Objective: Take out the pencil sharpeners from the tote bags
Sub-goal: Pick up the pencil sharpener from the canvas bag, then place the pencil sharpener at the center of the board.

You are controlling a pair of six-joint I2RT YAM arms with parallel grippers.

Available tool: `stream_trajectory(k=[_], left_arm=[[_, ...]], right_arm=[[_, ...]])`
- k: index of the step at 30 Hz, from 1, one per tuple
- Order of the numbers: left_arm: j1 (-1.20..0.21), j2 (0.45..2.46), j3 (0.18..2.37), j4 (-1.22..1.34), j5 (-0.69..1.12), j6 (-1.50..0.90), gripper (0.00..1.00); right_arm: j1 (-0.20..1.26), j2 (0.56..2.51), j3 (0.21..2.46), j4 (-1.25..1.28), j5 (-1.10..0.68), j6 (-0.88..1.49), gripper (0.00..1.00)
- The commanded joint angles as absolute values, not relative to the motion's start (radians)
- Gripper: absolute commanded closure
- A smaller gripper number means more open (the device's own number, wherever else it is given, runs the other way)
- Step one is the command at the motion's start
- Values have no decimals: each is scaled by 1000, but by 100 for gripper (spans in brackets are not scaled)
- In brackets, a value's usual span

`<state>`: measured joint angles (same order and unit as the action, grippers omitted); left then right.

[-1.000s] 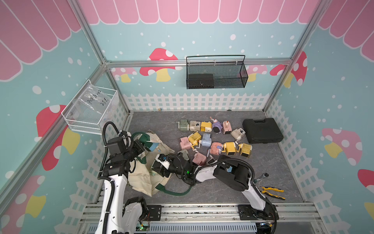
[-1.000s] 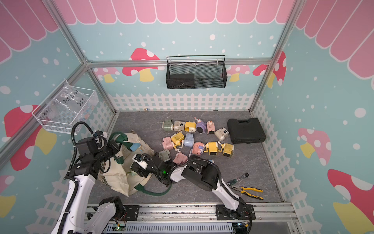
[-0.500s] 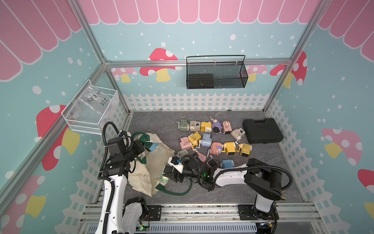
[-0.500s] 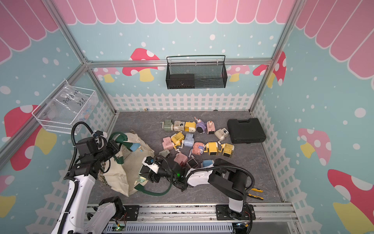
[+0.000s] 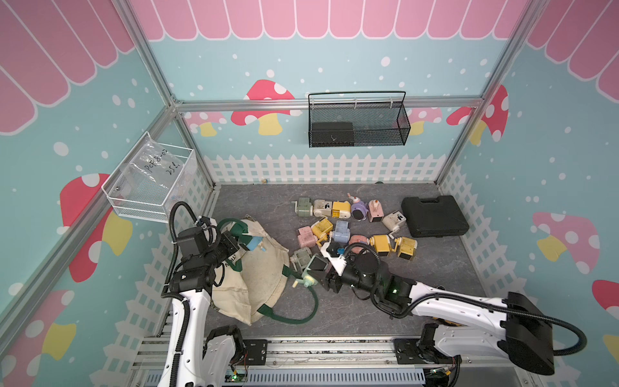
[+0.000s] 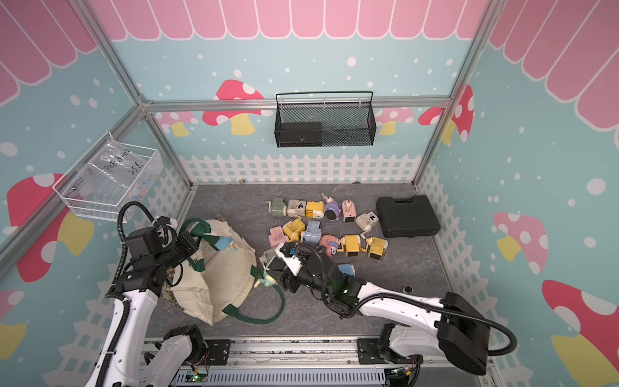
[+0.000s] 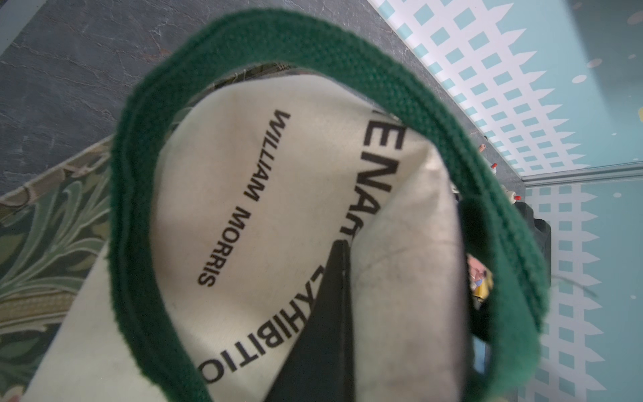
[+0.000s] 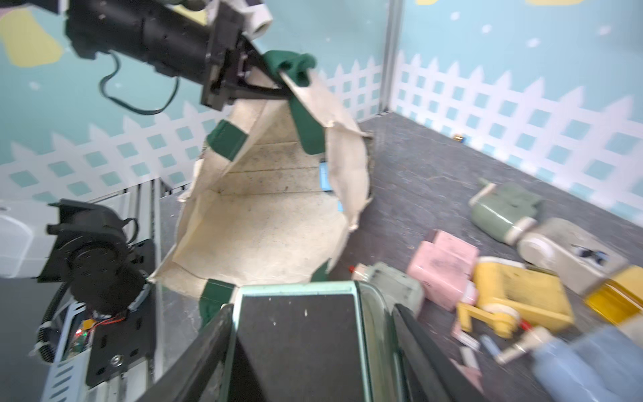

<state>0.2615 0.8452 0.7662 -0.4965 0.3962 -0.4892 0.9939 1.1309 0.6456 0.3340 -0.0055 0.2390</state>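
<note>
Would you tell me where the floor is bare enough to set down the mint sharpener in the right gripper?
Bare floor lies between the black case, the yellow sharpeners and the right arm, and in a strip along the white fence. Crowded: the sharpener cluster and the spot beside the tote bag's mouth.
</note>
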Motion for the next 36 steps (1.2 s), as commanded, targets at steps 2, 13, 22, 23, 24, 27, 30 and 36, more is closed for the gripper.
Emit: stream_trajectory(k=[2, 13, 22, 23, 24, 27, 30, 36], left_arm=[[270, 838, 749, -526, 399, -481, 100], [269, 831, 747, -525, 395, -480, 100], [269, 833, 747, -526, 399, -480, 100], [270, 831, 746, -526, 399, -479, 100], [269, 829, 746, -527, 399, -479, 100], [269, 824, 746, -526, 394, -478, 100], [269, 824, 744, -526, 394, -479, 100], [269, 832, 746, -527, 397, -479, 100]], right_arm=[[860, 984, 613, 146, 90, 286, 51], [600, 891, 609, -46, 218, 403, 51], [360, 846, 537, -118, 270, 527, 52], [337, 846, 525, -124, 266, 543, 52], [317, 847, 510, -126, 255, 555, 52], [279, 857, 476, -129, 232, 585, 52], [263, 856, 435, -126, 233, 616, 52], [231, 903, 408, -115, 225, 618, 52]])
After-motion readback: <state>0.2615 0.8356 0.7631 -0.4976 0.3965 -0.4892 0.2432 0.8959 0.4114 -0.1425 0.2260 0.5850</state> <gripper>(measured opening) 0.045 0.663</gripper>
